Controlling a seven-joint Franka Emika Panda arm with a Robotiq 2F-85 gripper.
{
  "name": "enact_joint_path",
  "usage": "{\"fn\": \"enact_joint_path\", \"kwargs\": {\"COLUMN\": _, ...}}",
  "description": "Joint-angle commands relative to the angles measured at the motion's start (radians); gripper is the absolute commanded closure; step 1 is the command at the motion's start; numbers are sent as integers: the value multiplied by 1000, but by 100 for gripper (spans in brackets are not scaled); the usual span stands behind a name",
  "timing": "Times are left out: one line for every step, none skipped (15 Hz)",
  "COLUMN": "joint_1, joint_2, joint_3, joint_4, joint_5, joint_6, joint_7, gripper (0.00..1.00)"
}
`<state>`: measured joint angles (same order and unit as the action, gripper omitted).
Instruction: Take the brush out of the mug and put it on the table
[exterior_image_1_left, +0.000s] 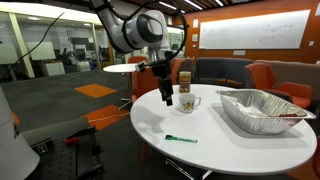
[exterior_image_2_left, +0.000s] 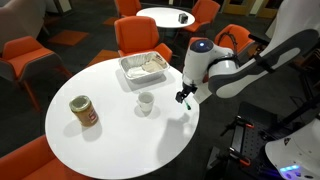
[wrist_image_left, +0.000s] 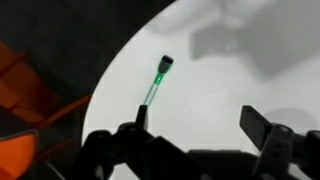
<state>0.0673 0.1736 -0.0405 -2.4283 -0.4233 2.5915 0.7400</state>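
The thin green brush (exterior_image_1_left: 181, 139) lies flat on the round white table (exterior_image_1_left: 210, 145) near its front edge. It also shows in the wrist view (wrist_image_left: 155, 82), just beyond my left fingertip. The small white mug (exterior_image_1_left: 188, 102) with a yellow-orange pattern stands upright near the table's middle and is seen in both exterior views (exterior_image_2_left: 146, 103). My gripper (exterior_image_1_left: 166, 98) hangs above the table beside the mug, apart from it (exterior_image_2_left: 184, 97). In the wrist view its fingers (wrist_image_left: 200, 120) are spread wide with nothing between them.
An orange-brown cylindrical container (exterior_image_1_left: 184, 79) (exterior_image_2_left: 84, 111) stands behind the mug. A foil tray (exterior_image_1_left: 262, 108) sits on the far side of the table (exterior_image_2_left: 145, 66). Orange chairs (exterior_image_2_left: 135, 35) ring the table, and a smaller white table (exterior_image_2_left: 165, 15) stands beyond.
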Motion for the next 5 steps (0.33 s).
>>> {"fn": "enact_joint_path", "kwargs": {"joint_1": -4, "joint_2": -112, "joint_3": 30, "joint_4": -18, "joint_5": 189, "joint_6": -119, "joint_7": -207, "gripper": 0}}
{"fn": "enact_joint_path", "kwargs": {"joint_1": -1, "joint_2": -138, "joint_3": 33, "joint_4": -15, "joint_5": 195, "joint_6": -150, "joint_7": -223, "gripper": 0}}
{"fn": "enact_joint_path", "kwargs": {"joint_1": -1, "joint_2": -161, "joint_3": 36, "joint_4": -14, "joint_5": 184, "joint_6": -175, "joint_7": -225, "gripper": 0}}
{"fn": "enact_joint_path", "kwargs": {"joint_1": -3, "joint_2": -180, "joint_3": 41, "joint_4": -14, "joint_5": 162, "joint_6": -189, "joint_7": -218, "gripper": 0}}
{"fn": "enact_joint_path", "kwargs": {"joint_1": -5, "joint_2": -191, "joint_3": 46, "joint_4": -14, "joint_5": 131, "joint_6": -202, "joint_7": -190, "gripper": 0}}
